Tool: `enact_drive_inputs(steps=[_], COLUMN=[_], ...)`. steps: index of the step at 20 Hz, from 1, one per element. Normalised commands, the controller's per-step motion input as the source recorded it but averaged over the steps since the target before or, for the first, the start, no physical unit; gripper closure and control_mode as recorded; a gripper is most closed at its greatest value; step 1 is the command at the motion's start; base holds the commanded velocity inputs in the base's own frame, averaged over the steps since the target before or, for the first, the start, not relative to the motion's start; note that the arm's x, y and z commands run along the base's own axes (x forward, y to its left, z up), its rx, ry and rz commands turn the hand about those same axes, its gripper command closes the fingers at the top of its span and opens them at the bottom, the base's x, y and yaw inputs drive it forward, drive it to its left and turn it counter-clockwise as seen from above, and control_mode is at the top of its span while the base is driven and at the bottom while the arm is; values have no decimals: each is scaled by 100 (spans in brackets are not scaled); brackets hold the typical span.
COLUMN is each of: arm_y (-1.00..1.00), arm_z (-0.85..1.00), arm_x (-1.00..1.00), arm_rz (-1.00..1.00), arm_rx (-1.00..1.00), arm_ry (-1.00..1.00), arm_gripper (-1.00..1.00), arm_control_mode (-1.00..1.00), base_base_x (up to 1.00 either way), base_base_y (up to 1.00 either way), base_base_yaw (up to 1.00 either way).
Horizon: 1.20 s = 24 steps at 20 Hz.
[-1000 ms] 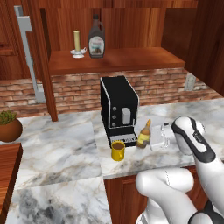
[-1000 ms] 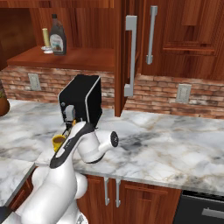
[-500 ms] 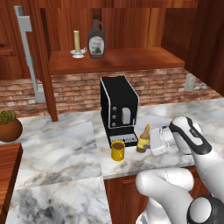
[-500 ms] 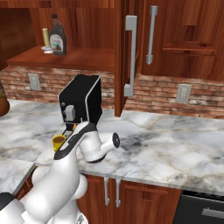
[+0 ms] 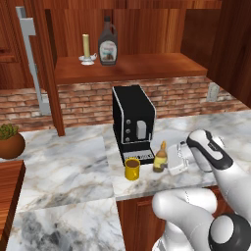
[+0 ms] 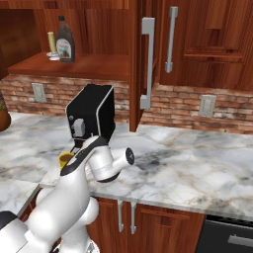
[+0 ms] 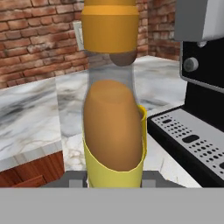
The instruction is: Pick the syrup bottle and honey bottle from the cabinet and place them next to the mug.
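1. cabinet (image 5: 132,68): open wooden shelf above the brick backsplash, up behind the coffee machine. It stores the syrup bottle, so one more reach up there is still needed.
2. counter (image 5: 68,166): marble top under the shelf. This is the drop-off zone, since the mug sits on it.
3. coffee machine (image 5: 133,122): black, at the back of the counter with its drip tray facing forward. Mug and honey bottle sit just in front of the tray, so it limits how far back anything can go.
4. syrup bottle (image 5: 108,47): upright on the shelf, just beside a cream candle (image 5: 87,46) on a white holder. Untouched, so I'd judge half the task remains.
5. gripper (image 5: 172,159): low over the counter, coming in sideways from the right and clamped on the honey bottle. In the hand view the bottle's body crowds the lens, consistent with it sitting between the fingers. Grip looks kept so the bottle stays steady until it is set down.
6. honey bottle (image 5: 160,158): amber with a yellow cap, held roughly upright at counter level, near the mug's right side and in front of the drip tray. Can't tell if its base touches the marble. The spot already fits "next to the mug", so letting go seems the next call.
7. mug (image 5: 132,168): yellow, upright on the counter in front of the machine's left corner. It is the fixed reference and stands apart from the bottle.
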Motion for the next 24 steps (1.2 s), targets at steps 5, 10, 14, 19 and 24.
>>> enact_drive_inputs(steps=[5,10,14,19,24], arm_y=[11,7,13,18,7], arm_z=[-20,-12,-1,0,-3], arm_x=[3,7,1,0,0], arm_rz=[0,0,0,0,0], arm_rx=[0,-2,-4,-5,-4], arm_ry=[-1,-2,0,0,0], arm_gripper=[100,100,100,100,100], arm_control_mode=[-100,-100,-100,-100,-100], base_base_x=[0,0,0,0,0], base_base_y=[0,0,0,0,0], base_base_yaw=[0,0,0,0,0])
